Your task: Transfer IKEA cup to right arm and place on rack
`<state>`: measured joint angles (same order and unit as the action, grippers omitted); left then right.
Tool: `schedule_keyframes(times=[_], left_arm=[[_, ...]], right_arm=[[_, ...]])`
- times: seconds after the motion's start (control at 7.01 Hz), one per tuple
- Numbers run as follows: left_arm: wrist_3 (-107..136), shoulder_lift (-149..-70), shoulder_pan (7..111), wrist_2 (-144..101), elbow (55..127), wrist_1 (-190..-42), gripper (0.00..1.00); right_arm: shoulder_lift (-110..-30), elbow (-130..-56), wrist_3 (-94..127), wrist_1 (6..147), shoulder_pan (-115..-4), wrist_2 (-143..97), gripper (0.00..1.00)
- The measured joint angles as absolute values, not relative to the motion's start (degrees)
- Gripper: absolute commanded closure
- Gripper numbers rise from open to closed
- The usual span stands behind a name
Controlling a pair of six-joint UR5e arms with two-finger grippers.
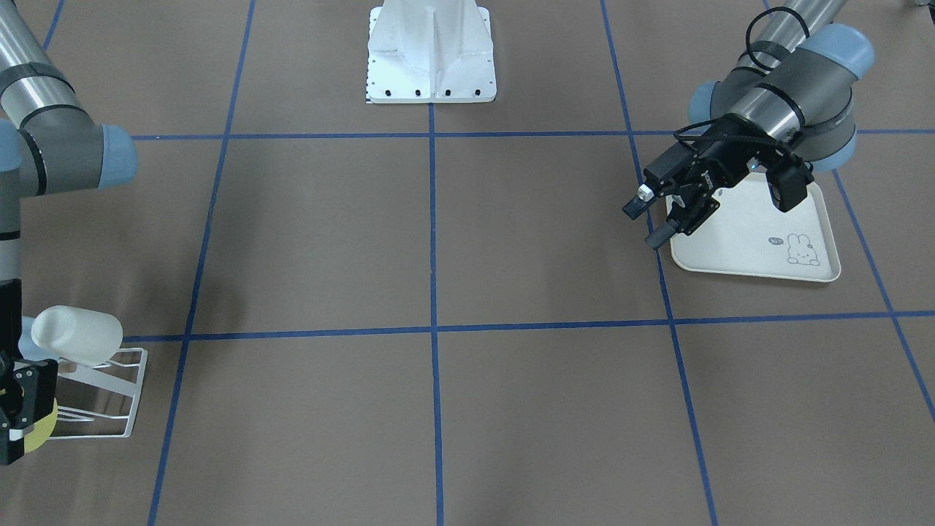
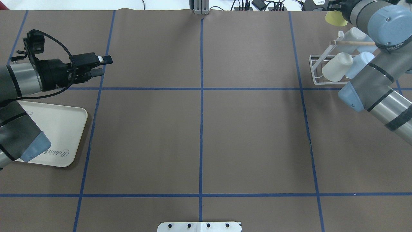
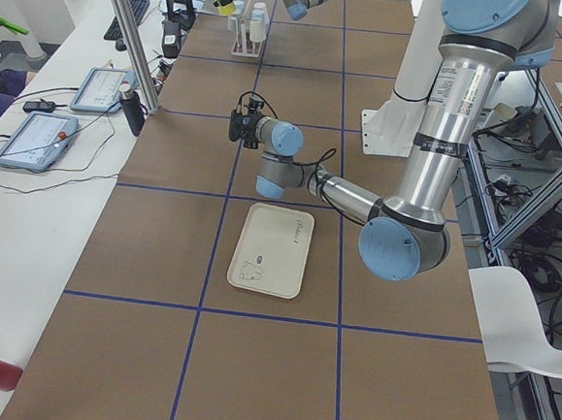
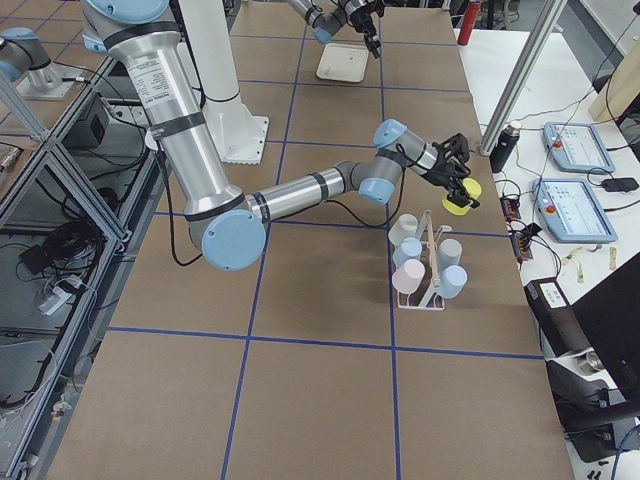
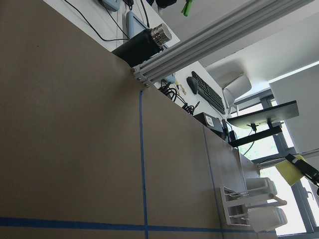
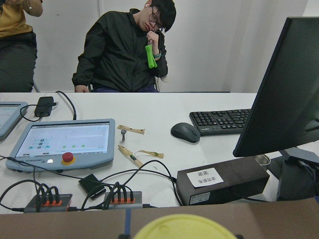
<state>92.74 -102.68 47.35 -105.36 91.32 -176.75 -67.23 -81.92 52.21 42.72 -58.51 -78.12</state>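
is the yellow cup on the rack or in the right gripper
In the gripper: the right gripper is shut on the yellow cup, beside the rack, not on a prong.

On the rack [image 2: 313, 72] sit a white cup [image 2: 336, 67] and a pale-blue cup [image 2: 360, 64]; just beyond it hangs a yellow cup [image 2: 335, 18].

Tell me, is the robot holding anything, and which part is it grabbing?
Yes. The right gripper is shut on the yellow cup, gripping it around the outside. The left gripper is open and holds nothing.
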Motion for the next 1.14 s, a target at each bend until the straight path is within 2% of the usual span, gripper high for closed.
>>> schedule_keyframes(times=[0.29,1.14], left_arm=[[92.6,-102.6,47.4,-105.4,91.3,-176.7,0.01],[92.5,-102.4,47.4,-105.4,91.3,-176.7,0.01]], right_arm=[[-67.2,-78.5,51.0,38.5,-59.1,-79.2,1.00],[-68.7,-78.0,50.3,37.2,-58.7,-80.1,1.00]])
